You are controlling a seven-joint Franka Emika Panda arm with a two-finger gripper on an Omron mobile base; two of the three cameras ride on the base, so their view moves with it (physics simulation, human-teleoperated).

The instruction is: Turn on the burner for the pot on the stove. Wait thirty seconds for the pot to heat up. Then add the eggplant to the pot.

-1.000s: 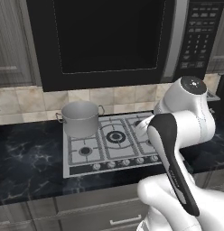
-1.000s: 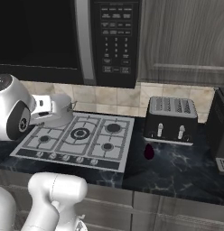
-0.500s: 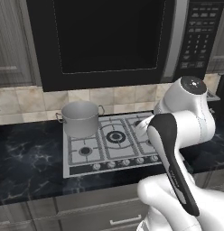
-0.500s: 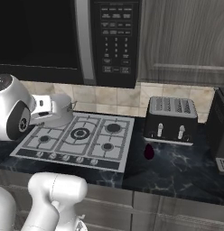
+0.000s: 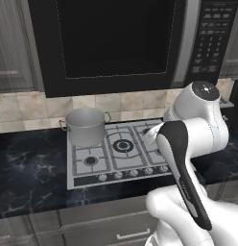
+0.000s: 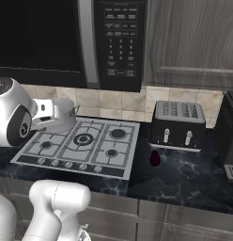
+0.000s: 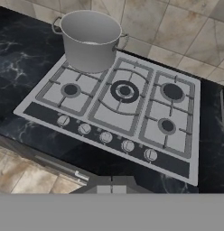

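Observation:
The grey pot (image 5: 86, 126) (image 6: 64, 115) (image 7: 91, 40) stands upright on the back left burner of the silver stove (image 5: 140, 153) (image 6: 97, 150) (image 7: 132, 118). Along the stove's front runs a row of round knobs (image 7: 105, 137). My gripper (image 7: 111, 188) hangs above the counter's front edge, before the middle knobs, its fingertips shut together with nothing between them. The dark purple eggplant (image 6: 155, 158) lies on the black counter right of the stove, in front of the toaster. In both base views my own arm hides the gripper.
A black toaster (image 6: 178, 124) stands right of the stove, with a dark appliance (image 6: 229, 136) beyond it. A microwave (image 5: 116, 43) (image 6: 109, 42) hangs low over the cooktop. Black marble counter (image 5: 29, 168) stretches left of the stove.

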